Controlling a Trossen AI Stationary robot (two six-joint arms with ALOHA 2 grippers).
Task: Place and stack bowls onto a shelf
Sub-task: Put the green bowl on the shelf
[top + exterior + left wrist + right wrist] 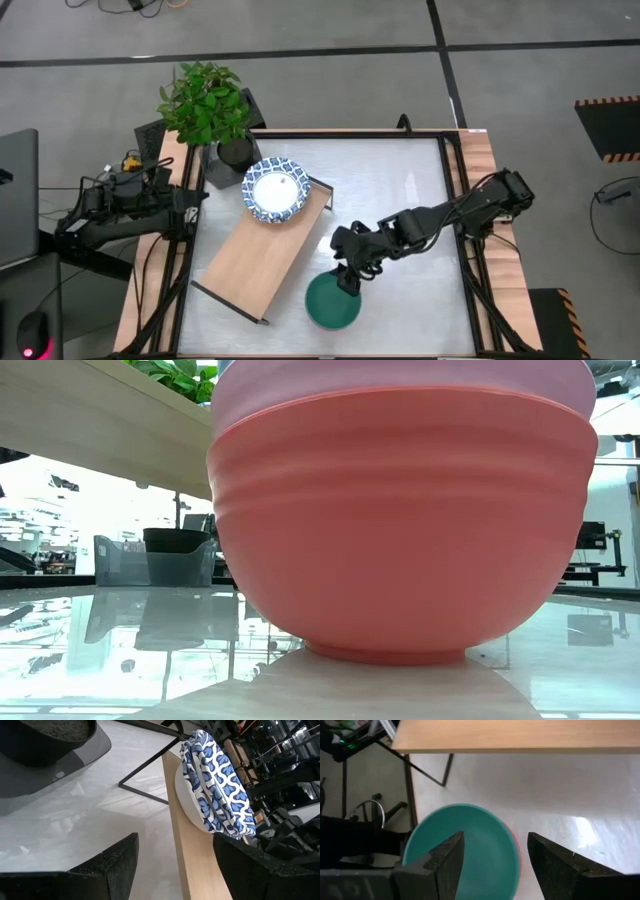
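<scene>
The right end effector [349,283], fingers spread, hovered at the upper-right rim of the green bowl [330,303] at lower centre, just right of the shelf [262,255], whose long axis ran diagonally toward the blue-and-white bowl [274,190].

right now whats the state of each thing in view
patterned bowls: stacked upright on one end of the shelf
shelf: standing on the table, rest of its board bare
green bowl: upright on the table, nested on a pink and a red bowl
red bowl: bottom of that stack
right tool: open, over the green bowl's rim
left tool: open, parked at the table's left edge
</scene>
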